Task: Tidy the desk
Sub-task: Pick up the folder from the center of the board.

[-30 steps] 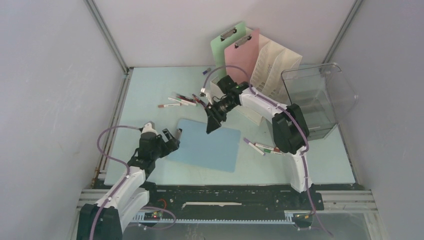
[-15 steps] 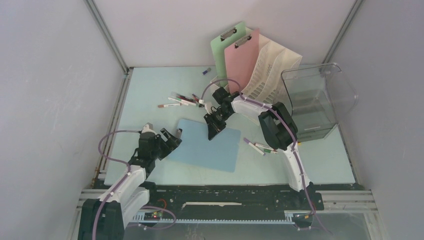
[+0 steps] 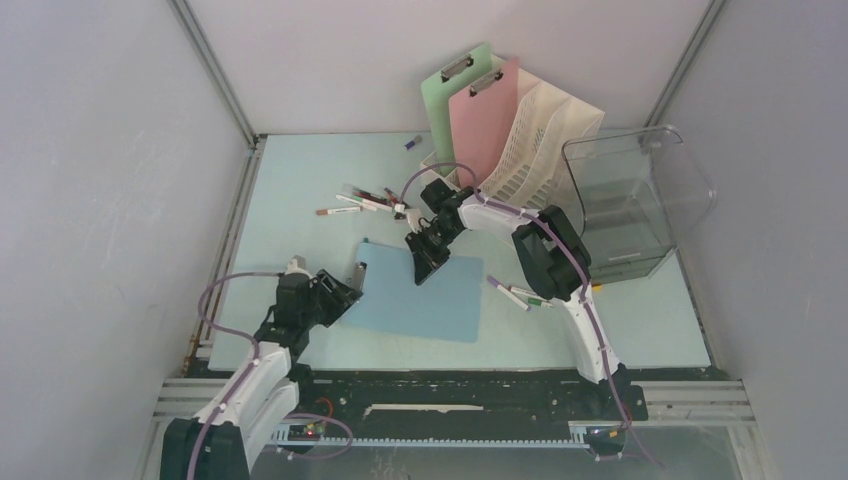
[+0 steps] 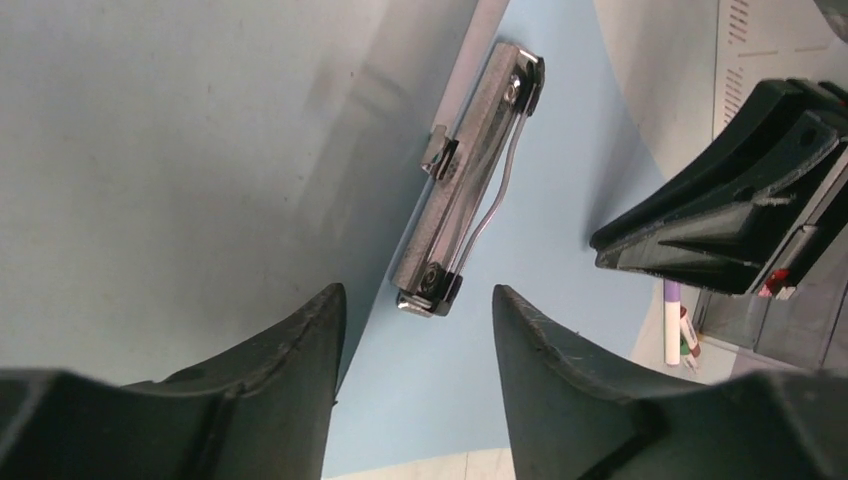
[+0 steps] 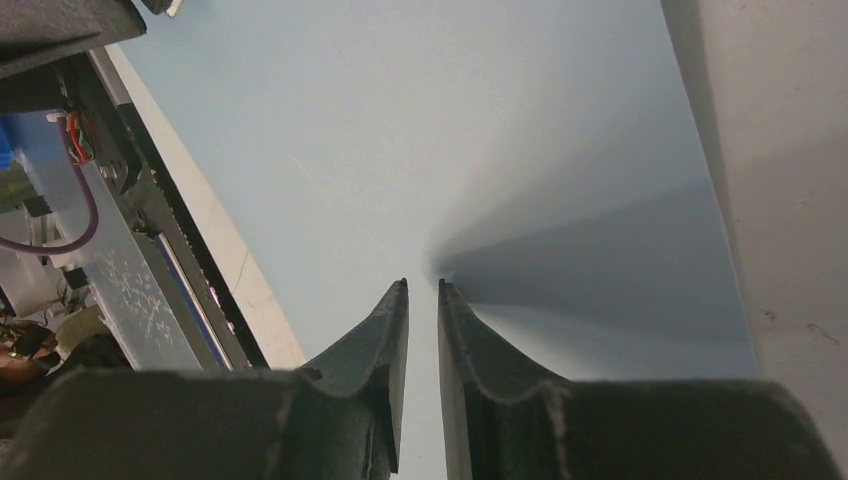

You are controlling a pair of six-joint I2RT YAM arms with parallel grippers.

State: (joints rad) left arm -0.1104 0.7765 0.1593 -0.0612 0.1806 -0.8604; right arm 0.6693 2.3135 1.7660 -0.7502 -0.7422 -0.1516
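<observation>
A blue clipboard (image 3: 425, 295) lies flat on the pale mint desk (image 3: 300, 180), its metal clip (image 4: 470, 180) on the left edge. My left gripper (image 3: 349, 283) is low at that edge and open. In the left wrist view its jaws (image 4: 416, 292) straddle the board's edge just short of the clip, touching nothing. My right gripper (image 3: 421, 275) points down onto the board's far part. In the right wrist view its fingers (image 5: 422, 285) are almost together with nothing between them, tips at the blue surface (image 5: 400, 130).
Loose markers (image 3: 365, 201) lie behind the board, more markers (image 3: 522, 295) to its right. A green clipboard (image 3: 450, 95) and a pink clipboard (image 3: 485, 120) lean at the back beside a white file rack (image 3: 545, 130). A clear plastic bin (image 3: 635, 195) stands at right.
The right gripper's jaws closed as it dropped onto the blue clipboard. The left gripper crept toward the clip edge while its jaws narrowed. The clipboard barely moved.
</observation>
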